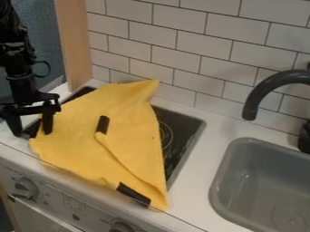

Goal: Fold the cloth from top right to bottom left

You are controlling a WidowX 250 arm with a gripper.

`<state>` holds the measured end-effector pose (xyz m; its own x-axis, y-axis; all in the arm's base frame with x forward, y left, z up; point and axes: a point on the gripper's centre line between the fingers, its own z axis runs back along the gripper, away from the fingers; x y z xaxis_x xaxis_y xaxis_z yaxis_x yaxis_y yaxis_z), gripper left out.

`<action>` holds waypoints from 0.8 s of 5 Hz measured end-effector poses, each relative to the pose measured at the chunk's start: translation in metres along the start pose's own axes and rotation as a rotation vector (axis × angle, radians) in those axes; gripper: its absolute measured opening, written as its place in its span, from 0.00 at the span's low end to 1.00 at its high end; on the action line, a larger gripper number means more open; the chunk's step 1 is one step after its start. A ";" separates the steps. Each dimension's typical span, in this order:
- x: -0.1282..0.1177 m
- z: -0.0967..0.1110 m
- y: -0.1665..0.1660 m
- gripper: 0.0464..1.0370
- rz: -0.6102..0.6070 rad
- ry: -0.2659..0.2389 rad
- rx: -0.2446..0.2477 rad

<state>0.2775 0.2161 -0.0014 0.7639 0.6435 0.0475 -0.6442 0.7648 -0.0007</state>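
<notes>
"Round grey knobs [25, 188] mark the pale front panel [75, 205] of a toy stove, low in the scene below a black two-finger gripper [31, 131]. Where is the cloth?"

"Pictured just to the right of the gripper: a soft yellow cloth [72, 131] with black patches [134, 194], lying across a flat dark hob [181, 131] and reaching the front edge of the white counter [194, 199]. Its left corner lies beside the gripper."

"And the gripper itself?"

"Its two fingers stand apart, pointing down at the cloth's left side, with nothing clamped between them."

"How far along is the fold?"

"Partway, by the look of it. A narrow flap lies doubled over the cloth, its patched tip to the right of the gripper, near the middle of the fabric. From there the flap's edge slants away to the cloth's lowest corner."

"What remains?"

"Much of the job, it appears. The top corner, above and to the right of the gripper, stands out in a peak against the white tiles [181, 59], and the flap's tip is well short of the bottom left. Finishing likely calls for a grip on the upper right portion and a pull down toward the gripper's side."
</notes>
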 end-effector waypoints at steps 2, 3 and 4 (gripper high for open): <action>0.002 -0.001 0.003 0.17 0.017 -0.002 0.017; 0.001 0.003 0.003 0.06 0.019 0.028 0.023; 0.001 0.009 0.004 0.02 0.016 0.061 0.030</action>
<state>0.2748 0.2196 0.0073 0.7535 0.6573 -0.0134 -0.6568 0.7535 0.0295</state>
